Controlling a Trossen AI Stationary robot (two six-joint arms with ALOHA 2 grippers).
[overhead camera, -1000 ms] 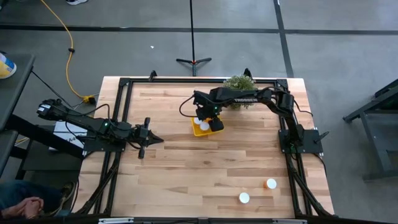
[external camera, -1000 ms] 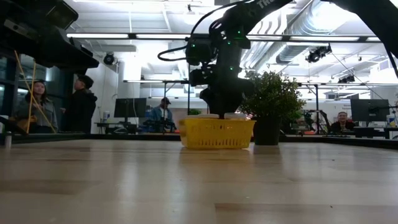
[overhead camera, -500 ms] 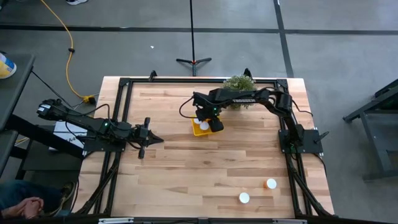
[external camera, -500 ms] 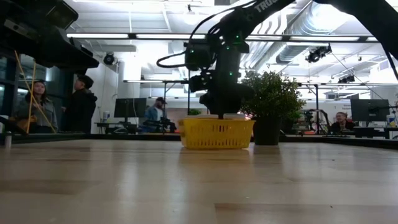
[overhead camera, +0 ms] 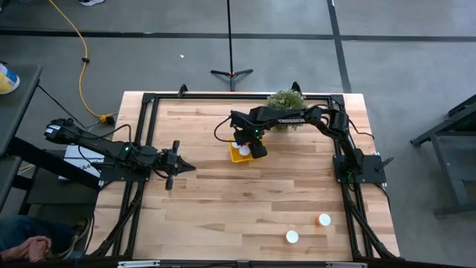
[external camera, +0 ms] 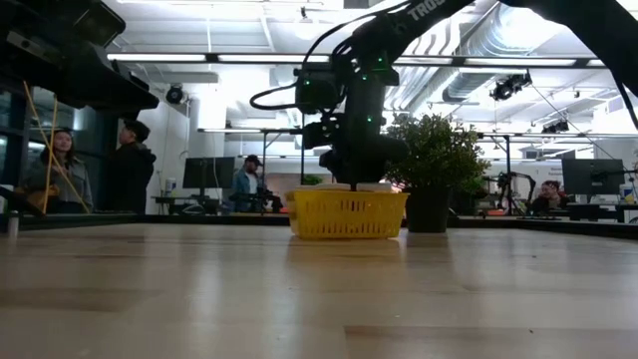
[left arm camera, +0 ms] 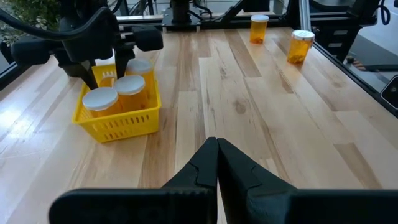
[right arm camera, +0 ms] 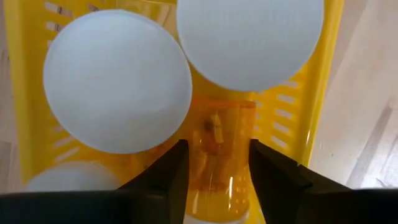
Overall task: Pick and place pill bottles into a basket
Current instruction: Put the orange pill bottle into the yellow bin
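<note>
The yellow basket [overhead camera: 239,152] stands on the table in front of the plant. Several pill bottles with white caps [left arm camera: 102,98] are in it. My right gripper [overhead camera: 256,147] points down into the basket, closing on one orange pill bottle [right arm camera: 217,149] that lies beside two capped bottles [right arm camera: 118,81]. Two more pill bottles [overhead camera: 323,219] [overhead camera: 291,237] stand upright on the table near its front right corner. My left gripper [overhead camera: 176,165] waits shut at the table's left side, touching nothing. My right gripper has the bottle's orange body [right arm camera: 214,134] between its two fingers [right arm camera: 177,171], one finger at each side. The fingers come from above, pointing down into the basket. The bottle sits low in the basket, its white cap end [right arm camera: 217,219] just showing; what it rests on is hidden.
A bushy potted plant [overhead camera: 286,100] stands right behind the basket, under my right arm. The black frame rails [overhead camera: 149,134] run along the table's sides. Bare wood lies between the basket and the two loose bottles. People stand in the room beyond the table.
</note>
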